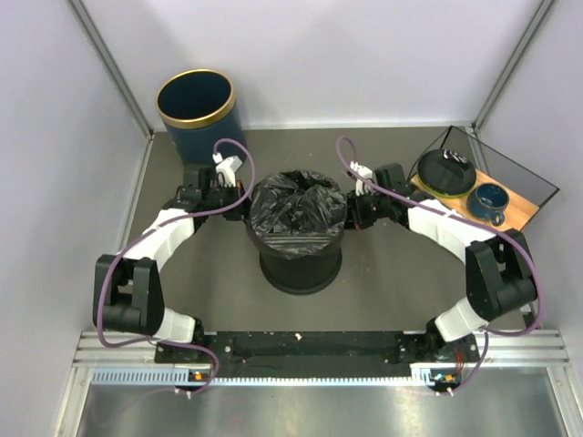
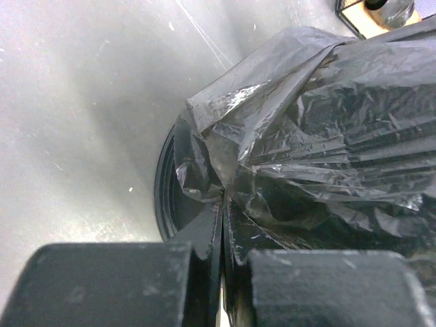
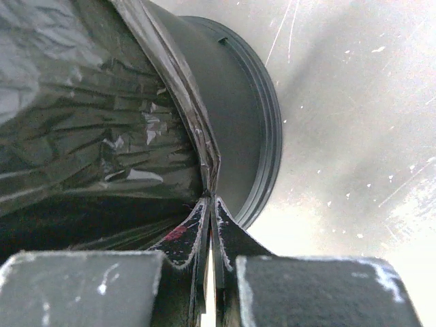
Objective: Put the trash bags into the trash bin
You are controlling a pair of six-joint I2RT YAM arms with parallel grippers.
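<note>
The trash bag (image 1: 296, 205) is draped over the mouth of a black bin (image 1: 301, 269) at mid-bench (image 1: 392, 282), its crumpled film sagging inside. The left gripper (image 2: 223, 211) is clamped on the bag's left edge at the rim. The right gripper (image 3: 211, 197) pinches the right edge (a thin fold between the fingers). Both arms bow outward, elbows well apart from the black bin. The navy, gold-rimmed trash bin (image 1: 196, 114) stands apart in the far left corner, close to the walls.

Left pincer (image 2: 223, 211) pinched shut; right pincer (image 3: 211, 201) same; both facing inward
</note>
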